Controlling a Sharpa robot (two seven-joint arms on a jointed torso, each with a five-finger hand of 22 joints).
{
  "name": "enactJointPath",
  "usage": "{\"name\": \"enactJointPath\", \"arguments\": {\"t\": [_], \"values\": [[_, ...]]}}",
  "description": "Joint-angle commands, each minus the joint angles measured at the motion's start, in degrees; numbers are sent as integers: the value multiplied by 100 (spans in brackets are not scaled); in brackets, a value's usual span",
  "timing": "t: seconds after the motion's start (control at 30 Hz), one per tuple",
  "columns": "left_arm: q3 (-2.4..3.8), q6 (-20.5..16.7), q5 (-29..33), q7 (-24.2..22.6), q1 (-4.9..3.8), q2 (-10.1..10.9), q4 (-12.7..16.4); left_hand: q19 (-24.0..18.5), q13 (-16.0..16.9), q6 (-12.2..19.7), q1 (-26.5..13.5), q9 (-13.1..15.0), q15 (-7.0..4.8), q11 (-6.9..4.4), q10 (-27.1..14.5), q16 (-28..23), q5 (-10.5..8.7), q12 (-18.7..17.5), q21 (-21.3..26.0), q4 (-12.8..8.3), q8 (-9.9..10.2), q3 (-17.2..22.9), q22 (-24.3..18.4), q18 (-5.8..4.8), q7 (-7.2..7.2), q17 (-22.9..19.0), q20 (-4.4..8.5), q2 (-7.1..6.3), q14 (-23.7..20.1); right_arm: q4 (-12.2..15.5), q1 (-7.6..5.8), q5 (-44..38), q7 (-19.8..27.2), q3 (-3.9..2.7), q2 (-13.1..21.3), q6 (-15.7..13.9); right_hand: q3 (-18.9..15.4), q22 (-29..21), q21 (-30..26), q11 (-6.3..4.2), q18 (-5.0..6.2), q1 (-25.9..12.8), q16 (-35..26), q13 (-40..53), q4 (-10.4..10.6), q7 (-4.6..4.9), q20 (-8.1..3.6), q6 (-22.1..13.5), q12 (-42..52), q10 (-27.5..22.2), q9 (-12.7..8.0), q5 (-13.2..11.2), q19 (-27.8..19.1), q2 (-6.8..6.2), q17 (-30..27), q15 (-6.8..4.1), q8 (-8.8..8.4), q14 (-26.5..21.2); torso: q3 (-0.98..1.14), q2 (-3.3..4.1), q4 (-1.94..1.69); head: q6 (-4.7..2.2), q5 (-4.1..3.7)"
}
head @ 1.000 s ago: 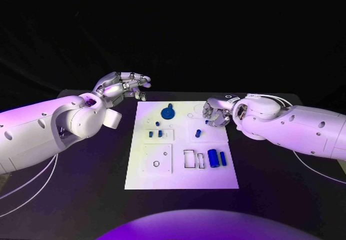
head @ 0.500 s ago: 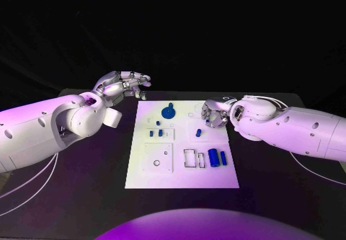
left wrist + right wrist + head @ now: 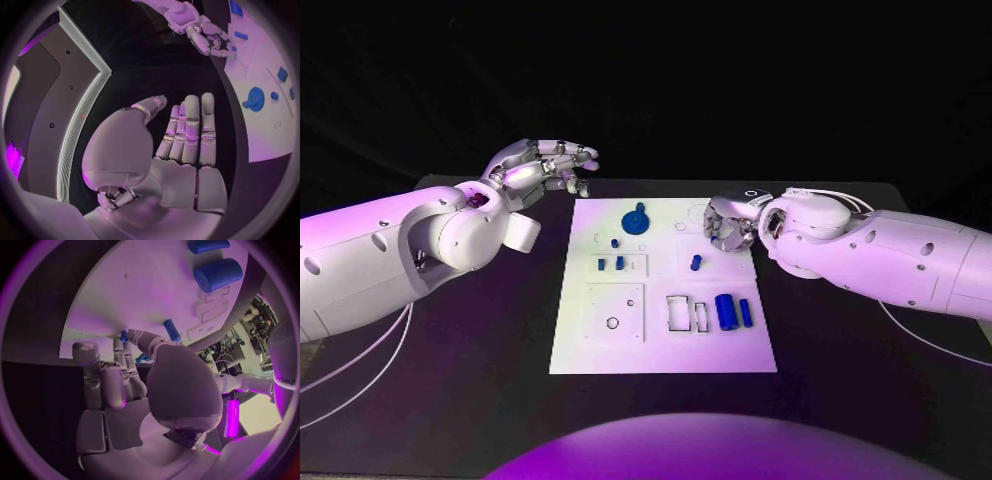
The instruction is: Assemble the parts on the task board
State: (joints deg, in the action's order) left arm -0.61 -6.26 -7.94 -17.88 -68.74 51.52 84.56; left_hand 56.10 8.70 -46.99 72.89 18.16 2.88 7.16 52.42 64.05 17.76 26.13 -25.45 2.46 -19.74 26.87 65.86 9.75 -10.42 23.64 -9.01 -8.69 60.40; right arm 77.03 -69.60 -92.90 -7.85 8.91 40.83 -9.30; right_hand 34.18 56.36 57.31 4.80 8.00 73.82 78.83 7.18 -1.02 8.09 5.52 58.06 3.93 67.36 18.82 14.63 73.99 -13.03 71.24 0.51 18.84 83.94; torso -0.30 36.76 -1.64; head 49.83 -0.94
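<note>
1. Progress check: the task board [image 3: 664, 345] lies flat in the middle of the black desk [image 3: 430, 380], and by my read the assembly is in its early or middle stretch. Several blue parts look seated or standing in place, while a few outlined slots near the board's front still look unfilled.
2. The round blue disc [image 3: 636, 223] sits at the far end of the board, and two small blue pegs [image 3: 610, 265] stand side by side in a square recess near the middle.
3. The large blue cylinder [image 3: 726, 309] and a slimmer blue bar [image 3: 746, 315] lie next to each other toward the right front, just beside two empty rectangular outlines [image 3: 679, 315].
4. A short blue peg [image 3: 695, 264] rests alone, near the right hand.
5. The right hand [image 3: 727, 226] is over the board's far right corner; its fingertips [image 3: 125, 337] pinch a small blue piece [image 3: 124, 336] just above the board surface.
6. The left hand [image 3: 545, 168] hovers off the board's far left corner, well apart from the parts, fingers loosely curled and holding nothing.
7. Still to do, I judge: seat the pinched piece, then place the loose cylinder, bar and peg.
</note>
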Motion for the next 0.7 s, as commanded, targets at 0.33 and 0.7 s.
{"name": "enactJointPath", "arguments": {"t": [0.33, 0.7], "values": [[6, 57, -80, 31, -5, 2, 8, -24, -9, 45, -37, 9, 26, 10, -38, -33, -18, 18, 42, -4, -25, -43, -16, 57, -10, 3, -17, -16, -33, 45, 51, -417, -182, 18, 26, 199, 82, 95, 101, -4, -40, 106, 66, 30, -93, -14, -18, 56, 31, 90, 70, -3, 1, -32, 22, -28, 37, 285, -4, -4, -3, 1, -13], [6, 54, -87, 33, -5, 5, 9, -25, -9, 49, -37, 10, 27, 11, -40, -33, -19, 18, 44, -4, -27, -46, -18, 57, -12, 3, -18, -17, -34, 33, 93, -351, -181, 18, -23, 194, 79, 201, 181, -16, -49, -23, 124, 67, -41, -32, -16, 66, 33, 140, 157, -209, -16, -12, 58, -34, 50, 289, -7, 1, 0, 12, -18]]}}
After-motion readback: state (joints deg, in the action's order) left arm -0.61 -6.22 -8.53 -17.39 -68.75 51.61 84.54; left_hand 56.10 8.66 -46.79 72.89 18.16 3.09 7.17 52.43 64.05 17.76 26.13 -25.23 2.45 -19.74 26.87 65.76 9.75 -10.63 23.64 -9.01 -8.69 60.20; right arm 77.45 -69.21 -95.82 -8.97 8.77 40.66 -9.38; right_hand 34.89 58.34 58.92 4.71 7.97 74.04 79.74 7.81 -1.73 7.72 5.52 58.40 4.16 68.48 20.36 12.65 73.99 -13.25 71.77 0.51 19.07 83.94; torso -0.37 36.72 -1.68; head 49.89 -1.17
